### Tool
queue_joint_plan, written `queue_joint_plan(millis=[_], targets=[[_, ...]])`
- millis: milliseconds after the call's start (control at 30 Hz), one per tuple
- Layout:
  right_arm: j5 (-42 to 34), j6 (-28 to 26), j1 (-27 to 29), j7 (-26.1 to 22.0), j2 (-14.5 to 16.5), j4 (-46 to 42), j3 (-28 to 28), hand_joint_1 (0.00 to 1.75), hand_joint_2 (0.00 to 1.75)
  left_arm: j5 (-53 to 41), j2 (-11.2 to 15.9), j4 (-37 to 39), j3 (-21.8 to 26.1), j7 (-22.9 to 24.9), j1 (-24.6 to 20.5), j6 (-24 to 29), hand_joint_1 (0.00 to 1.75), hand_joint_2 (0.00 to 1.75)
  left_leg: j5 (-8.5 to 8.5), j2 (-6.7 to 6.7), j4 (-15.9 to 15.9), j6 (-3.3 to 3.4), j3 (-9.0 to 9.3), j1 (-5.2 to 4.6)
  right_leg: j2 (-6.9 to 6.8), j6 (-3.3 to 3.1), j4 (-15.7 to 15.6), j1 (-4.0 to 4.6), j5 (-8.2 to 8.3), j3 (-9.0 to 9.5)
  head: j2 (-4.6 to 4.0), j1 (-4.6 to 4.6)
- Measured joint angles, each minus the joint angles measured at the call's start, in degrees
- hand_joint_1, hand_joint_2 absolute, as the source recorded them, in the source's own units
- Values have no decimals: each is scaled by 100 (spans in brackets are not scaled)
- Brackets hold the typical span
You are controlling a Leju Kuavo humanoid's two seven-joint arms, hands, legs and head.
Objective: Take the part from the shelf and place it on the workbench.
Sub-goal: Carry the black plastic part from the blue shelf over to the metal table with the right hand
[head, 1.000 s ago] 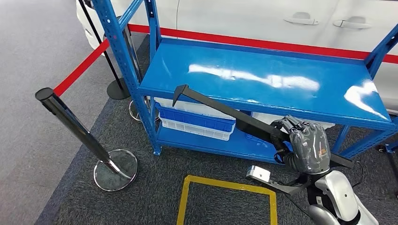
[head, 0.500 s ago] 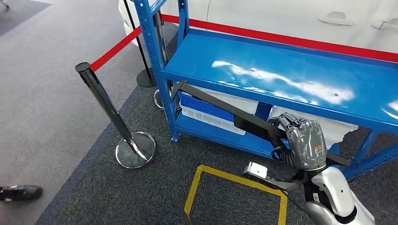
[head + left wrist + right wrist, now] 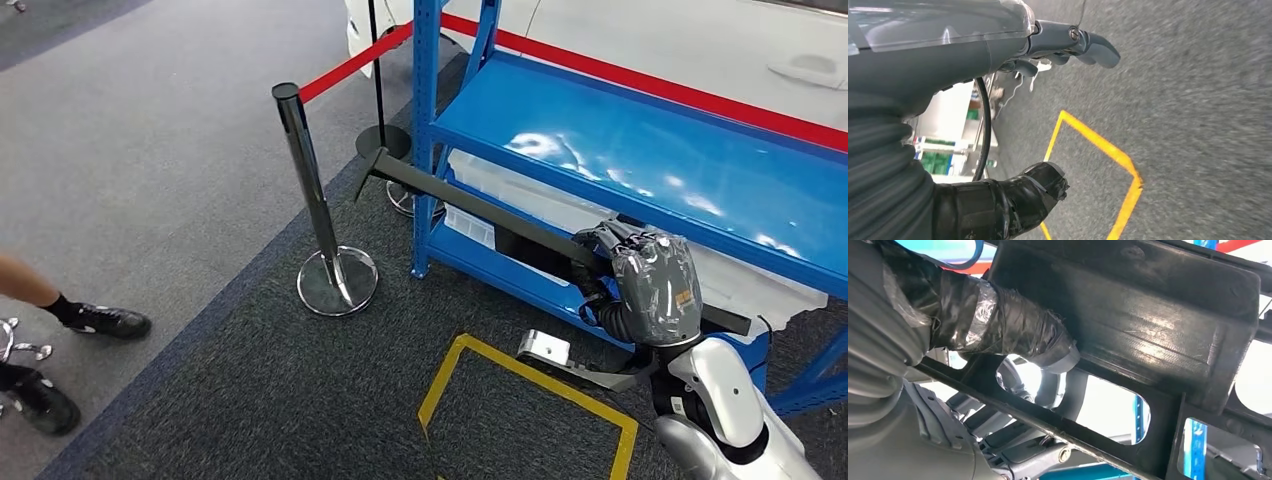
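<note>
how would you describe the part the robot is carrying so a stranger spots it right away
Start at the blue shelf. In front of it the right robot hand grips a long black part that slants towards the chrome post. Nothing else nearby is black, thin and hooked at its far tip.

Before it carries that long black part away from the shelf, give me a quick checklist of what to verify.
1. Right hand grips the long black part: ok.
2. Part lifted off the blue shelf: ok.
3. Part's far tip close to the stanchion post; swing clearance: cannot tell.
4. Left hand holds nothing, fingers apart: ok.
5. Person's feet near the path on the left: not ok.
6. Workbench location: cannot tell.
</note>
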Motion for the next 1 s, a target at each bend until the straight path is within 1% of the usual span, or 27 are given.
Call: queue_joint_plan(millis=[33, 67, 100, 133, 167, 200, 233, 267, 333, 367, 400, 433, 467, 500, 533, 567, 600, 633, 667, 700, 733, 767, 833, 867, 900, 933, 1000], targets=[[6, -1, 1, 14, -2, 1, 0, 175, 175, -1, -1, 0, 1, 0, -4, 0, 0, 175, 71, -54, 23, 7, -110, -9, 21, -5, 270, 0, -82, -9, 0, -1], [18, -2, 2, 21, -3, 1, 0, 175, 175, -1, -1, 0, 1, 0, -5, 0, 0, 175, 133, -105, 52, 7, -219, -13, 27, -11, 381, 0, -25, 49, 0, -1], [42, -6, 1, 34, -5, 1, 0, 175, 175, -1, -1, 0, 1, 0, -4, 0, 0, 175, 191, -148, 91, 3, -330, -15, 29, -18, 309, -1, 120, 195, 0, -2], [76, -11, -2, 49, -7, -2, 0, 175, 175, -3, -1, 0, 2, 0, -2, 0, 0, 175, 238, -184, 138, -6, -434, -13, 36, -26, 40, -3, 273, 440, 0, -2], [111, -16, -10, 72, -8, -7, 0, 175, 175, -7, -2, 0, 4, 0, 2, 0, 0, 175, 279, -218, 190, -23, -525, -15, 51, -37, -342, 3, 327, 724, 0, -2], [140, -21, -16, 92, -10, -16, -1, 175, 175, -15, -4, 1, 5, 0, 5, 0, 0, 175, 318, -245, 242, -47, -598, -18, 68, -54, -715, 13, 319, 980, 1, -4], [154, -24, -20, 106, -13, -25, -2, 175, 175, -24, -7, 2, 7, 0, 10, 0, 0, 175, 357, -268, 275, -79, -643, -20, 82, -77, -994, 26, 272, 1144, 1, -4], [157, -27, -25, 115, -17, -34, -3, 175, 175, -31, -10, 4, 8, -1, 16, 0, 0, 175, 403, -281, 286, -113, -667, -19, 90, -106, -1137, 46, 222, 1203, 1, -4], [158, -32, -23, 116, -20, -45, -2, 175, 175, -37, -9, 10, 10, -3, 41, 0, 0, 175, 497, -306, 264, -183, -697, -23, 71, -179, -1189, 36, 307, 1143, 0, 1], [159, -34, -25, 115, -20, -48, 1, 175, 175, -39, -10, 16, 11, -7, 46, 0, 0, 175, 440, -287, 295, -217, -739, -25, 56, -223, -1204, 21, 381, 1091, 1, -6], [159, -36, -24, 114, -19, -54, 4, 175, 175, -40, -12, 21, 11, -10, 46, 2, 0, 175, 270, -250, 406, -251, -797, -24, 37, -265, -1226, 1, 464, 1023, 0, -17], [160, -38, -25, 113, -19, -58, 6, 175, 175, -42, -13, 25, 11, -14, 37, 4, 0, 175, -9, -197, 621, -282, -863, -7, 22, -294, -1237, -11, 546, 943, 0, -29], [160, -40, -24, 113, -19, -62, 7, 175, 175, -43, -16, 28, 11, -19, 31, 7, 0, 175, -336, -139, 928, -321, -931, 8, 8, -314, -1236, -7, 626, 857, 0, -41], [160, -41, -21, 113, -19, -65, 7, 175, 175, -44, -16, 28, 11, -24, 27, 10, 0, 175, -589, -106, 1274, -355, -980, 30, -8, -317, -1228, -5, 696, 772, 0, -46], [161, -42, -18, 114, -19, -64, 7, 175, 175, -45, -16, 28, 11, -32, 25, 11, 0, 175, -709, -87, 1571, -387, -988, 54, -23, -308, -1213, -5, 765, 683, 0, -45], [161, -41, -13, 114, -19, -63, 7, 175, 175, -46, -17, 28, 11, -39, 22, 11, 0, 175, -692, -74, 1733, -414, -932, 77, -42, -292, -1193, -7, 828, 591, 0, -45], [151, -31, -5, 112, -19, -63, 7, 175, 175, -50, -18, 28, 11, -22, 21, 6, 0, 175, -575, -62, 1702, -435, -788, 100, -59, -272, -1167, -12, 883, 495, 0, -45], [132, -11, 6, 110, -19, -61, 7, 175, 175, -56, -19, 28, 11, 17, 20, -3, 0, 175, -432, -52, 1466, -450, -540, 123, -75, -246, -1137, -19, 933, 404, 0, -45], [108, 5, 24, 102, -19, -57, 6, 175, 175, -70, -20, 28, 11, 85, 18, -19, 0, 175, -384, -45, 1082, -457, -240, 140, -90, -214, -1104, -24, 975, 330, 0, -46], [85, 12, 54, 87, -18, -48, 4, 175, 175, -84, -20, 29, 11, 159, 22, -39, 0, 175, -382, -49, 702, -438, 40, 132, -100, -175, -1078, -27, 1015, 276, 1, -44], [76, -3, 91, 67, -16, -27, 2, 175, 175, -96, -22, 29, 12, 212, 38, -56, 0, 175, -412, -59, 413, -400, 223, 121, -110, -131, -1068, -26, 1057, 253, 0, -42], [79, -48, 128, 41, -14, 2, 2, 175, 175, -106, -25, 29, 13, 245, 57, -72, 0, 175, -454, -70, 254, -352, 303, 98, -117, -87, -1075, -23, 1106, 245, 1, -41], [96, -138, 187, 8, -9, 69, 4, 175, 175, -113, -29, 28, 14, 256, 110, -97, 0, 175, -368, -82, 200, -234, 254, 74, -117, -2, -1121, -32, 1205, 244, 0, -38], [100, -172, 208, 2, -8, 98, 6, 175, 175, -116, -32, 28, 14, 256, 124, -111, 0, 175, -305, -70, 180, -180, 214, 75, -100, 32, -1107, -43, 1174, 214, 1, -39], [100, -187, 229, 3, -8, 122, 7, 175, 175, -119, -35, 27, 14, 256, 135, -124, 0, 175, -229, -58, 158, -118, 153, 79, -77, 57, -1021, -54, 1032, 162, 0, -38], [98, -195, 247, 4, -8, 145, 7, 175, 175, -122, -38, 24, 15, 255, 143, -135, 0, 175, -145, -44, 140, -64, 78, 83, -50, 74, -826, -60, 782, 83, 1, -38], [86, -195, 274, 5, -8, 185, 7, 175, 175, -125, -43, 19, 18, 257, 147, -150, 0, 175, 14, -33, 144, 0, -119, 56, -9, 85, -152, -56, 170, -97, 0, -37]])
